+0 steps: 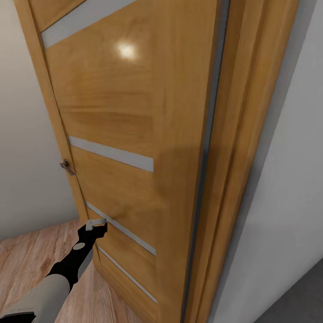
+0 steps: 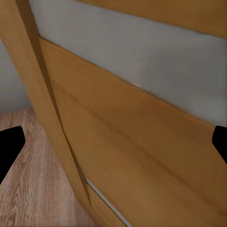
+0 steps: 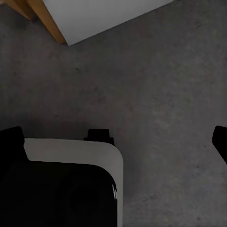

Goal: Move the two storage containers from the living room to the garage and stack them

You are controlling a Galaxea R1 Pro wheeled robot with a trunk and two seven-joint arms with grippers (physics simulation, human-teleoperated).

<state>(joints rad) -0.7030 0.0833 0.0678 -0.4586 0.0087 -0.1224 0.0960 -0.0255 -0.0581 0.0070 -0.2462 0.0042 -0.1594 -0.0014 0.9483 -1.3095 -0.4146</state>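
Wooden door (image 1: 134, 134) with grey glass strips (image 1: 112, 154) stands open at an angle and takes most of the space ahead; its free edge is just beside the left claw (image 1: 96, 225). Light plank floor (image 1: 27, 260) lies open below and behind this claw, next to a cream wall (image 1: 22, 134). A lever handle (image 1: 66, 165) sits on the door edge above the claw. The left claw is spread wide and holds nothing; its tips seem to touch the door. The right claw (image 3: 113, 142) is also spread, empty, over grey concrete floor (image 3: 156, 85) of the garage beside the robot base (image 3: 71, 184). No storage container is visible.
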